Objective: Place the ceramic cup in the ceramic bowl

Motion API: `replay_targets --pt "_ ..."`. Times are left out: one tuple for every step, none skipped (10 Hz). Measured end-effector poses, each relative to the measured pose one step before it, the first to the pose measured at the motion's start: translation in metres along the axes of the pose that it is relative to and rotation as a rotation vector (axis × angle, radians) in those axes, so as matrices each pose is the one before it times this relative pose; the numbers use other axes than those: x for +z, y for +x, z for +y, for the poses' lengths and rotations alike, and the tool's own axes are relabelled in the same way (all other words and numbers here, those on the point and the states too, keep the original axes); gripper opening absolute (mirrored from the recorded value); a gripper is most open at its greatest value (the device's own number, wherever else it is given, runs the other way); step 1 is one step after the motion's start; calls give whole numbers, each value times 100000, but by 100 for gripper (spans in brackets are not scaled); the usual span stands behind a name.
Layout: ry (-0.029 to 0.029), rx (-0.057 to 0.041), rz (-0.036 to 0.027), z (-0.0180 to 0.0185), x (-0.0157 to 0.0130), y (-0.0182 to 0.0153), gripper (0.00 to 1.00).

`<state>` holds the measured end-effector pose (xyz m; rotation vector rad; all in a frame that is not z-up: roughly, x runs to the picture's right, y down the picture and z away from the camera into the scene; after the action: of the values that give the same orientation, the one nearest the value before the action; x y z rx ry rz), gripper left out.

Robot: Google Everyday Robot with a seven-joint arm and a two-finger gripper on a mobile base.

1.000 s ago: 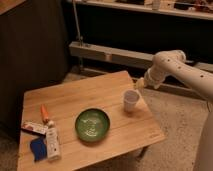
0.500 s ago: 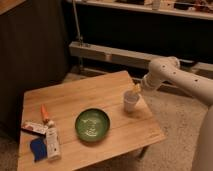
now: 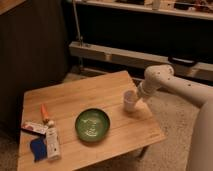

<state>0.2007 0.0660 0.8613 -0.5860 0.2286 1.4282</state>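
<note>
The ceramic cup (image 3: pixel 129 101), small and white, stands upright on the wooden table (image 3: pixel 100 95) near its right edge. The ceramic bowl (image 3: pixel 92 124), round and dark green, sits to the cup's lower left, about a cup-width away, with nothing in it. My gripper (image 3: pixel 136 94) comes in from the right at the end of the white arm (image 3: pixel 160 79) and sits right at the cup's upper right side, at rim height. The wrist hides where it meets the cup.
At the table's left front lie an orange object (image 3: pixel 44 112), a red-and-white pack (image 3: pixel 34 128), a white tube (image 3: pixel 51 142) and a blue item (image 3: pixel 37 149). A low grey rail (image 3: pixel 110 55) runs behind the table. The table's right edge is just beyond the cup.
The arm has swung down and left, bringing the gripper from above and right of the cup to the cup's rim. Cup and bowl have not moved.
</note>
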Motion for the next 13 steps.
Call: replay_targets --pt "-704 -801 -258 134 -423 -57 19" --pt "-247 -1133 -833 333 -832 -234 8" --pt "-296 -1059 -1381 584 -1315 -615 1" --pt "-328 -731 -775 612 -1240 -628 0" --pt "-852 -1591 -425 1455 -1730 -1196 0" --pt "-2253 -2602 -79 2448 -1657 -1664 0" --pt "-2564 -2128 347 2059 -869 -1083 0" --pt "-3842 -3838 1139 2952 -808 -1006 0" --pt "-2797 -3630 1797 2486 -325 -96 0" --pt "-2880 -3430 2414 2304 38 603 0" --pt "-2125 -2814 2151 1736 97 699 0" --pt "-2461 -3464 2412 2029 64 872 0" --pt "-2710 -4160 3522 2075 9 1415 0"
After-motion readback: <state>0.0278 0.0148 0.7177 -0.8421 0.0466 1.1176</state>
